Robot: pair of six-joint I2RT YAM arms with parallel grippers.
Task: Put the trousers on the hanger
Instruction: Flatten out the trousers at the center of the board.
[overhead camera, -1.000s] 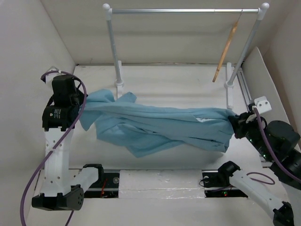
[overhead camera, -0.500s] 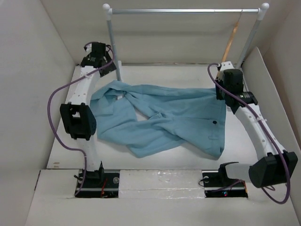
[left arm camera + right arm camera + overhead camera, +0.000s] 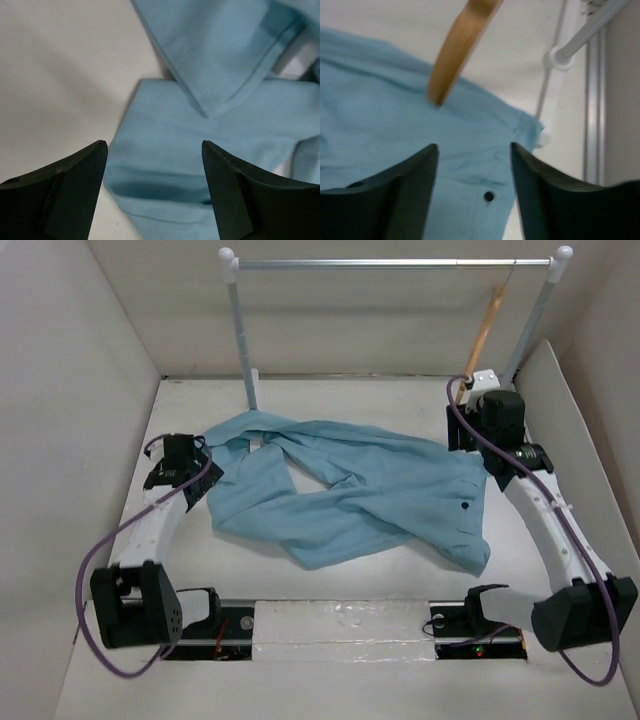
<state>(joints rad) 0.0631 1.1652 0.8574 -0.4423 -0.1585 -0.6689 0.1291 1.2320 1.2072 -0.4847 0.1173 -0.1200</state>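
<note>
The light blue trousers (image 3: 350,490) lie spread on the table, waistband to the right with its dark button (image 3: 465,507) showing and the legs running left. The wooden hanger (image 3: 482,335) hangs from the rail's right end. My left gripper (image 3: 200,465) hovers open over the leg ends; in the left wrist view the left gripper (image 3: 154,145) has the cloth's edge below it. My right gripper (image 3: 468,440) stands open above the waistband. In the right wrist view the right gripper (image 3: 474,146) holds nothing, with the button (image 3: 489,196) beneath it and the hanger's tip (image 3: 457,45) above.
A white-and-silver clothes rail (image 3: 390,262) stands at the back on two posts (image 3: 240,335), the right post's foot (image 3: 555,57) close to the waistband. White walls enclose the table on the left, right and back.
One second ago the trousers hung stretched between both shut grippers. Both have let go and opened, the trousers now lie flat, and the left arm has swung back to the near left.
</note>
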